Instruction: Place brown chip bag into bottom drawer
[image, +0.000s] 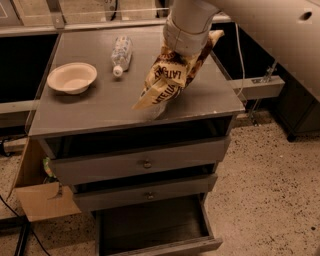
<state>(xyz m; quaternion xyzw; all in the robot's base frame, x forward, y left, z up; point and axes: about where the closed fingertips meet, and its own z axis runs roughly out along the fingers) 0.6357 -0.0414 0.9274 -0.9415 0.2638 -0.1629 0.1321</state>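
Observation:
The brown chip bag (167, 80), glossy brown and cream-yellow with brown lettering, hangs tilted above the cabinet top, its lower tip near the front edge with its shadow just beneath. My gripper (191, 54) sits at the bag's upper end, below the thick white wrist, shut on the bag; the wrist mostly hides its fingers. The bottom drawer (165, 248) is pulled open below the two knobbed drawers, a dark deep box with a plain grey front panel.
On the grey cabinet top (95, 107) stand a cream bowl (72, 76) at the left and a clear plastic bottle (121, 54) lying at the back. The top drawer (145, 162) is slightly pulled out. A cardboard box (42, 200) sits left of the cabinet.

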